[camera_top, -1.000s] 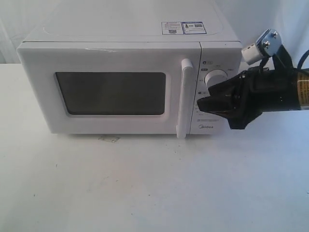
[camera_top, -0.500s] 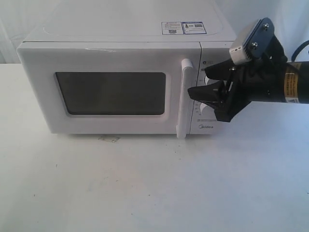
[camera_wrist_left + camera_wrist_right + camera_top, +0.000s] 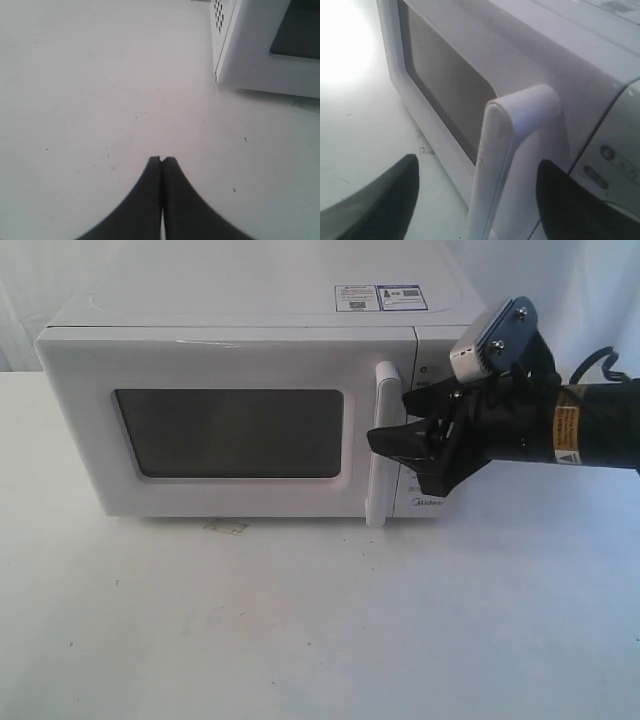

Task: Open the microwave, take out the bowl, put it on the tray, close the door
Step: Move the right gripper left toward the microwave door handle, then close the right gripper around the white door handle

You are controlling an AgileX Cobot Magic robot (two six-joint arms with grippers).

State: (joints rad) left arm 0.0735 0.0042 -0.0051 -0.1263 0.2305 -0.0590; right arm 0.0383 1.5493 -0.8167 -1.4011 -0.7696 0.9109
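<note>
The white microwave [image 3: 230,360] stands at the back of the table with its door [image 3: 225,495] shut; its corner also shows in the left wrist view [image 3: 260,50]. The dark window [image 3: 445,90] hides the inside, so the bowl is hidden. No tray is in view. My right gripper [image 3: 388,417] is open at the vertical bar handle [image 3: 381,485]. In the right wrist view the handle [image 3: 520,120] stands between the two spread fingers [image 3: 385,200] without visible contact. My left gripper [image 3: 161,160] is shut on nothing, well above the bare table, to the side of the microwave.
The white table [image 3: 300,620] runs wide in front of the microwave. A small scuffed patch [image 3: 225,527] lies on it below the door. My right arm covers the control panel's knobs; the Midea logo [image 3: 428,504] shows beneath it.
My right gripper has moved left from in front of the control panel to the door handle, and its fingers now straddle the bar. The door has stayed shut.
</note>
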